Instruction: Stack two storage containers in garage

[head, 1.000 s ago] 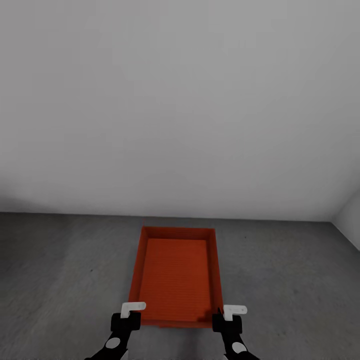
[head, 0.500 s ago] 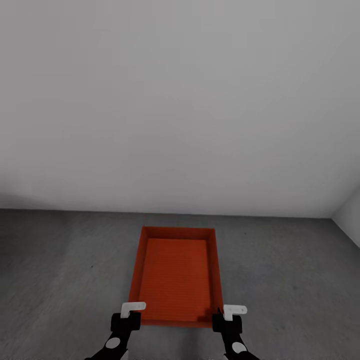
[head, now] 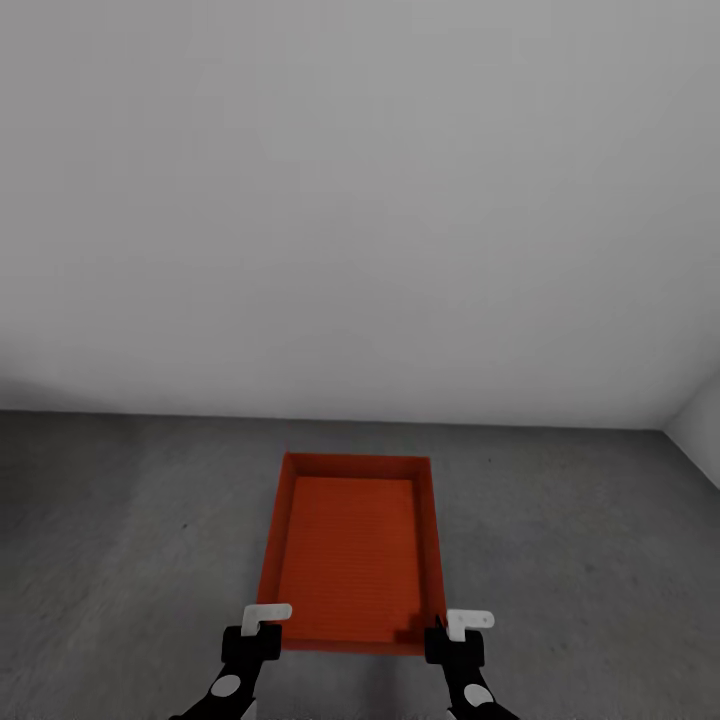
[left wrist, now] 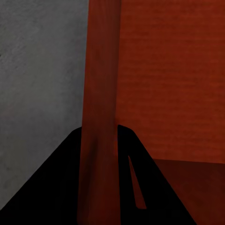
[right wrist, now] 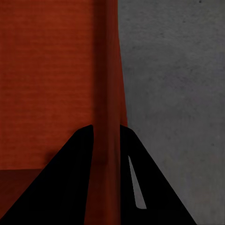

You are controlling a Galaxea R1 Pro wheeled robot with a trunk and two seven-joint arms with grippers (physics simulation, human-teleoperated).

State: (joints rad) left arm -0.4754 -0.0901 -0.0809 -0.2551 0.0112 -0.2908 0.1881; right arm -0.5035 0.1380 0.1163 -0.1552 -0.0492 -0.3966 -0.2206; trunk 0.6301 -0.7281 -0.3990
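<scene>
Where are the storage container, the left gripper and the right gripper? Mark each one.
storage container (head: pixel 350 550), head view, on its ribbed inner bottom.
left gripper (head: pixel 262 630), head view, at the near left wall it clamps.
right gripper (head: pixel 452 635), head view, at the near right wall it clamps.

Location: bare garage-type room, simulated render.
Ahead of me a mottled dark grey concrete floor (head: pixel 120 520) meets a plain pale grey wall (head: pixel 360 200); a second wall (head: pixel 700 430) forms a corner at my right. Surfaces are unfurnished and unfinished.
</scene>
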